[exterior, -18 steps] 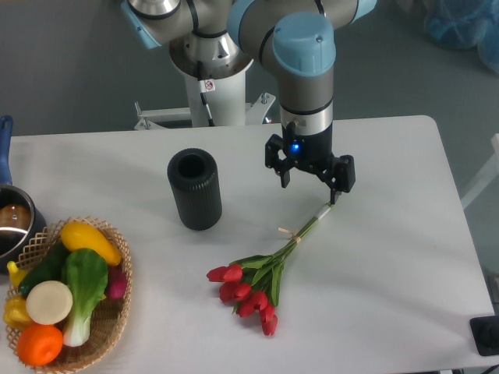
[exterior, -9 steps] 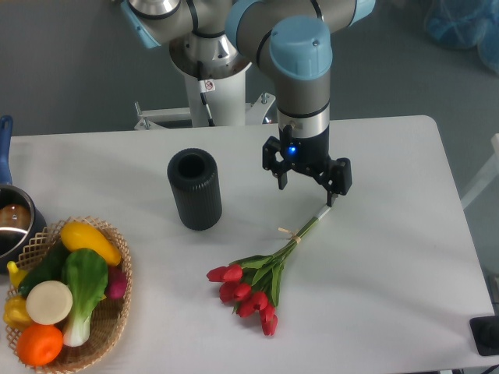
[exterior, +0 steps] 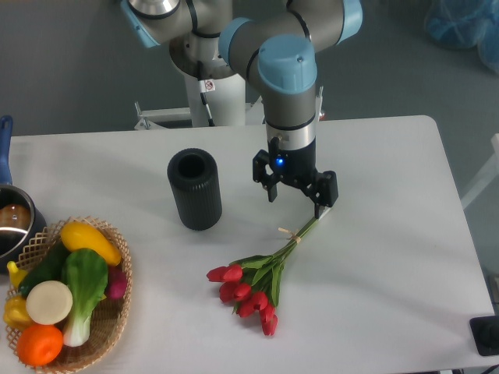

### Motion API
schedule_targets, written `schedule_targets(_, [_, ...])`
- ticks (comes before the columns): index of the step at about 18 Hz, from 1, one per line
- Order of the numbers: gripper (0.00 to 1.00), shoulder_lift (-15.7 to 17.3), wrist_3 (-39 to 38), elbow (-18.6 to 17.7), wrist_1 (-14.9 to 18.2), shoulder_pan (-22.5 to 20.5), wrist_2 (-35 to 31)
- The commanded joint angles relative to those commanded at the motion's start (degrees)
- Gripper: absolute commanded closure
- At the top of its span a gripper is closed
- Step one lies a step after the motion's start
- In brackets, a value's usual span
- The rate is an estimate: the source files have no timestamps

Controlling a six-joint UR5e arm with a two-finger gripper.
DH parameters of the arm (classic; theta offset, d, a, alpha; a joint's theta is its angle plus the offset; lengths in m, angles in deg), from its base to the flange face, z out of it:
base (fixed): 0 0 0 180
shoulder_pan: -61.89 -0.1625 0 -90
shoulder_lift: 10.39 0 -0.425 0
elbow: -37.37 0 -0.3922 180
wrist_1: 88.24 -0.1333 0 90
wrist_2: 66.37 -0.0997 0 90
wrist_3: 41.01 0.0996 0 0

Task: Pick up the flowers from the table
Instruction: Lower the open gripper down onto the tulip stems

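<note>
One bunch of flowers (exterior: 257, 285) lies flat on the table (exterior: 390, 234), red heads toward the near edge and stems running up to the right; one black cylinder (exterior: 194, 189) and one basket of vegetables (exterior: 66, 292) stand to its left. The single gripper (exterior: 295, 198) hangs well above the stem tips, jaws spread wide and holding nothing.

No readable text on anything in view.

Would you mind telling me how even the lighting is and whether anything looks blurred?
Fixed camera: soft, even light, only faint shadows under the flowers and black cylinder; no harsh glare on the table; gripper and flowers look sharp.
</note>
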Motion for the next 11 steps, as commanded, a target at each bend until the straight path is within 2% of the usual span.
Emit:
schedule_targets(3, [0.0,-3.6,-0.3,0.2,-1.7,1.1,-1.2])
schedule_targets(6, [0.0,-5.1,-1.5,0.5,-2.8,2.7,-5.3])
schedule_targets(11, [0.0,-6.6,-1.2,0.3,-2.8,3.5,-5.5])
